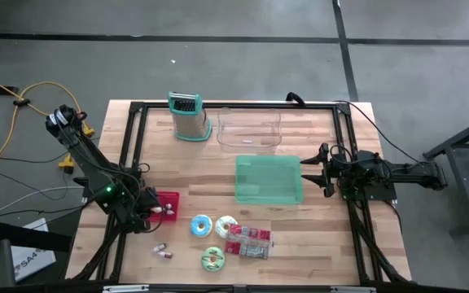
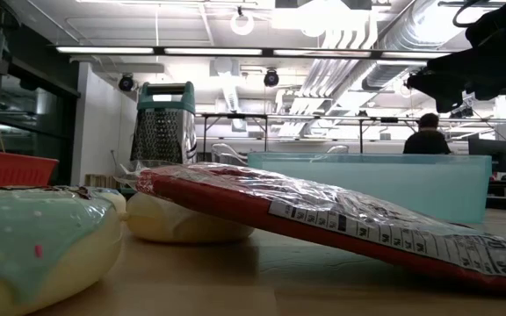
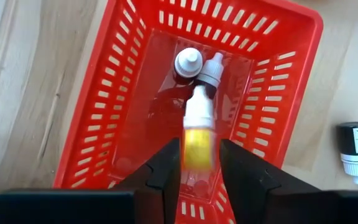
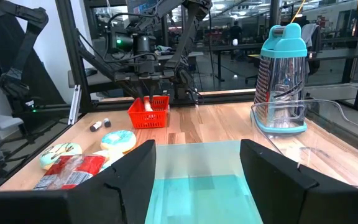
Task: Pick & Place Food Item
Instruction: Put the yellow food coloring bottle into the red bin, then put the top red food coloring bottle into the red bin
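Over the red basket point(image 3: 166, 74), left tool point(image 3: 201, 165) apart around a blurred yellow dropper bottle point(image 3: 199, 121), base hidden.

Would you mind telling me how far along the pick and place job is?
Done: two small bottles lie in the red basket. In hand: a yellow bottle sits between the left gripper fingers over the basket. Left: two bottles remain on the table.

My overhead camera looks down at a slant on the whole counter point(image 1: 300, 236). The low one sits at counter height, facing the room. Left wrist peers closely into the red basket point(image 3: 135, 93); right wrist sees it from across the counter.
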`<action>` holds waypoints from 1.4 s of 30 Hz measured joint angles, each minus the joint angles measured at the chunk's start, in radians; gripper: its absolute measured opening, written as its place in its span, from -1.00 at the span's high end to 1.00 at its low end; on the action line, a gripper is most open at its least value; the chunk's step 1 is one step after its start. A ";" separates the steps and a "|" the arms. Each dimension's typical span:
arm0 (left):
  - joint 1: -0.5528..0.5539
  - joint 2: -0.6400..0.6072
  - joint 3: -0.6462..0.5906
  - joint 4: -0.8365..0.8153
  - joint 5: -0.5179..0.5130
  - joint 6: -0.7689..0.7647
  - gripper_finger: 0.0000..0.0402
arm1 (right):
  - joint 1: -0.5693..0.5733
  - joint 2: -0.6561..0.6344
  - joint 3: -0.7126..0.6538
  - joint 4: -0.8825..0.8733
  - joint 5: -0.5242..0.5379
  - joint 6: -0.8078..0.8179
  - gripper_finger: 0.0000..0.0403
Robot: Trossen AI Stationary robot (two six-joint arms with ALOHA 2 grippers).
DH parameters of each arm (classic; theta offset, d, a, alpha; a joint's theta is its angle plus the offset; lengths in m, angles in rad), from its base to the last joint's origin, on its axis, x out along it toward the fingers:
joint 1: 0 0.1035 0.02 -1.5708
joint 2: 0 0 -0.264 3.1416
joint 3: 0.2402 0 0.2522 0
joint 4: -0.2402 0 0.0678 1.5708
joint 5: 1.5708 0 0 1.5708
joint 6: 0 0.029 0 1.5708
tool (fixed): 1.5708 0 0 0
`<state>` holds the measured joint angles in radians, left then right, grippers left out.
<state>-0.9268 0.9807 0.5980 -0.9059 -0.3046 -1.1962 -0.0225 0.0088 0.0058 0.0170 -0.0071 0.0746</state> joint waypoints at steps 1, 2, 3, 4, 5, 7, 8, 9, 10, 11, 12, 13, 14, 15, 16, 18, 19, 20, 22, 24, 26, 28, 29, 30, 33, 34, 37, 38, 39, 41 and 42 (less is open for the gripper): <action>0.000 0.000 0.000 0.002 0.000 0.002 0.44 | 0.000 0.000 0.000 0.000 0.000 0.000 -0.11; 0.000 0.000 0.000 0.002 0.000 0.002 0.42 | 0.000 0.000 0.000 0.000 0.000 0.000 -0.11; 0.000 0.000 0.000 0.002 0.000 0.002 0.41 | 0.000 0.000 0.000 0.000 0.000 0.000 -0.11; 0.000 0.000 0.000 0.002 0.000 0.002 0.40 | 0.000 0.000 0.000 0.000 0.000 0.000 -0.11; 0.000 0.000 0.000 0.003 0.000 0.002 0.40 | 0.000 0.000 0.000 0.000 0.000 0.000 -0.11; 0.000 0.000 0.000 0.002 0.000 0.002 0.40 | 0.000 0.000 0.000 0.000 0.000 0.000 -0.11; 0.000 0.000 0.000 0.003 -0.001 0.002 0.39 | 0.000 0.000 0.000 0.000 0.000 0.000 -0.11; 0.000 0.000 0.000 0.003 -0.001 0.002 0.39 | 0.000 0.000 0.000 0.000 0.000 0.000 -0.11; 0.000 0.000 0.000 0.003 -0.001 0.002 0.39 | 0.000 0.000 0.000 0.000 0.000 0.000 -0.11; 0.000 0.000 0.000 0.003 -0.001 0.002 0.39 | 0.000 0.000 0.000 0.000 0.000 0.000 -0.11; 0.000 0.000 0.000 0.004 -0.001 0.002 0.39 | 0.000 0.000 0.000 0.000 0.000 0.000 -0.11; 0.000 0.000 0.000 0.005 -0.001 0.002 0.39 | 0.000 0.000 0.000 0.000 0.000 0.000 -0.11; 0.000 0.000 0.000 0.005 -0.001 0.004 0.39 | 0.000 0.000 0.000 0.000 0.000 0.000 -0.11; 0.000 -0.002 0.000 0.005 0.000 0.015 0.39 | 0.000 0.000 0.000 0.000 0.000 0.000 -0.11; 0.000 -0.008 0.001 0.005 0.003 0.025 0.39 | 0.000 0.000 0.000 0.000 0.000 0.000 -0.11; 0.005 -0.030 0.014 0.003 0.015 0.056 0.39 | 0.000 0.000 0.000 0.000 0.000 0.000 -0.11; 0.013 -0.041 0.026 0.006 0.022 0.073 0.39 | 0.000 0.000 0.000 0.000 0.000 0.000 -0.11; 0.022 -0.051 0.037 0.006 0.031 0.094 0.39 | 0.000 0.000 0.000 0.000 0.000 0.000 -0.11; 0.041 -0.067 0.057 0.005 0.046 0.137 0.39 | 0.000 0.000 0.000 0.000 0.000 0.000 -0.11; 0.059 -0.075 0.078 0.008 0.053 0.177 0.39 | 0.000 0.000 0.000 0.000 0.000 0.000 -0.11; 0.073 -0.076 0.086 0.007 0.056 0.206 0.39 | 0.000 0.000 0.000 0.000 0.000 0.000 -0.11; 0.083 -0.074 0.087 0.006 0.063 0.217 0.39 | 0.000 0.000 0.000 0.000 0.000 0.000 -0.11; 0.088 -0.072 0.087 0.006 0.065 0.221 0.39 | 0.000 0.000 0.000 0.000 0.000 0.000 -0.11; 0.092 -0.067 0.087 0.007 0.067 0.221 0.39 | 0.000 0.000 0.000 0.000 0.000 0.000 -0.11; 0.094 -0.053 0.087 0.030 0.092 0.218 0.39 | 0.000 0.000 0.000 0.000 0.000 0.000 -0.11; 0.093 -0.044 0.087 0.048 0.106 0.212 0.39 | 0.000 0.000 0.000 0.000 0.000 0.000 -0.11; 0.077 -0.001 0.087 0.120 0.146 0.204 0.39 | 0.000 0.000 0.000 0.000 0.000 0.000 -0.11; 0.068 0.018 0.087 0.144 0.152 0.198 0.39 | 0.000 0.000 0.000 0.000 0.000 0.000 -0.11; 0.059 0.038 0.088 0.168 0.157 0.195 0.39 | 0.000 0.000 0.000 0.000 0.000 0.000 -0.11; 0.037 0.084 0.088 0.215 0.160 0.179 0.39 | 0.000 0.000 0.000 0.000 0.000 0.000 -0.11; 0.028 0.106 0.089 0.234 0.163 0.171 0.39 | 0.000 0.000 0.000 0.000 0.000 0.000 -0.11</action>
<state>-0.8992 1.0870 0.6873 -0.6722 -0.1415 -1.0255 -0.0223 0.0090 0.0056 0.0170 -0.0071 0.0746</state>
